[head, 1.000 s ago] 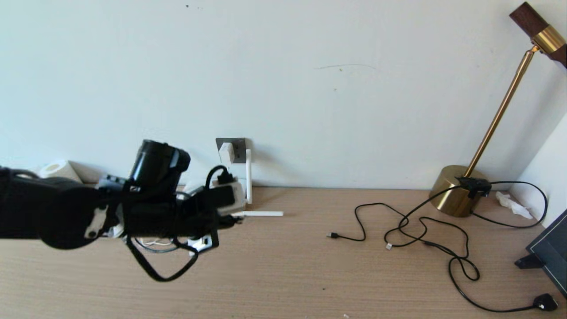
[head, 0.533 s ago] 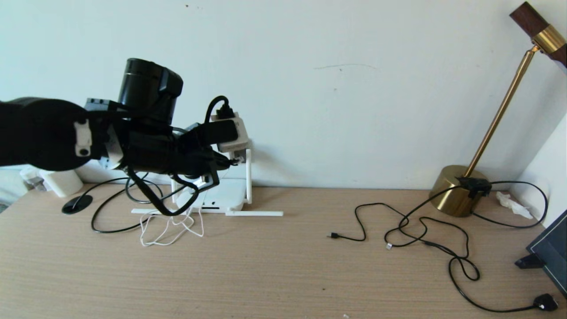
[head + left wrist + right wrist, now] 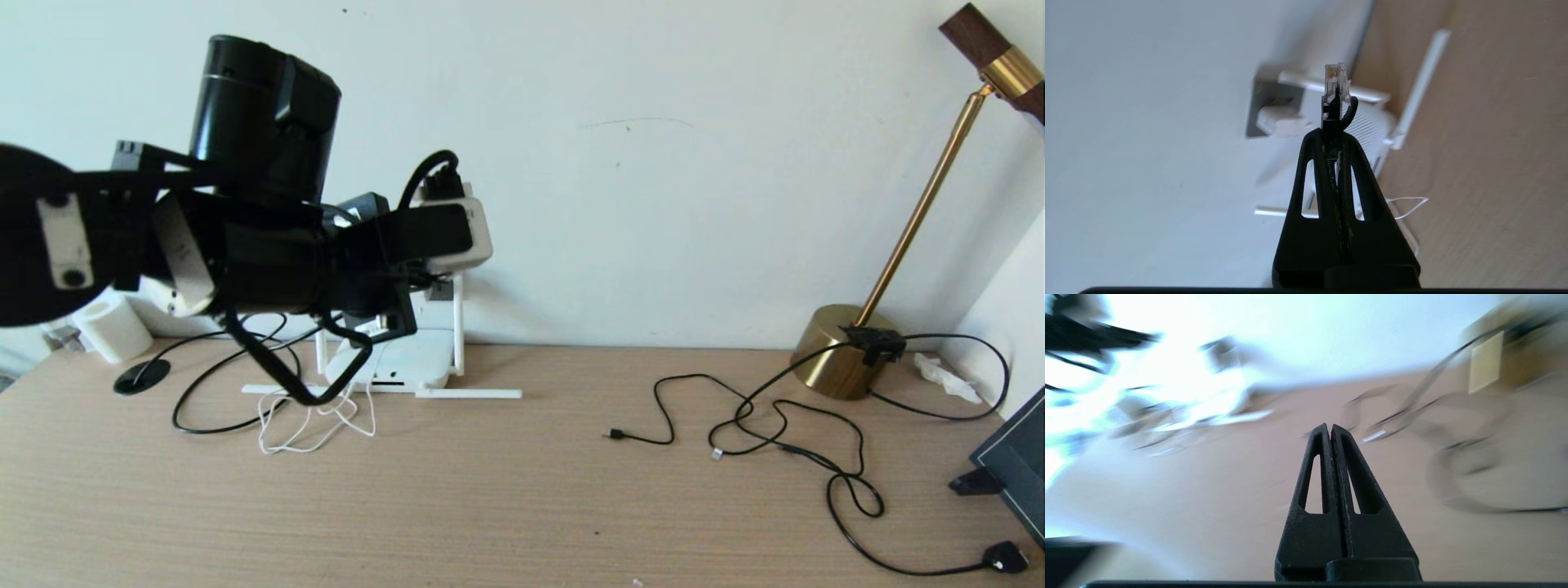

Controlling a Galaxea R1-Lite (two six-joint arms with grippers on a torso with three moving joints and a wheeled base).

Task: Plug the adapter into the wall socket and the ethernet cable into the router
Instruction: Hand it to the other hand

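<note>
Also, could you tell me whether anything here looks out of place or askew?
The router looks askew: one antenna lies flat on the desk while another antenna stands upright. The ethernet cable's plug is pinched in the left pincer, in the air, not in any port.

- No text, label, brand, number or sign is showing legibly in any of the views.
</note>
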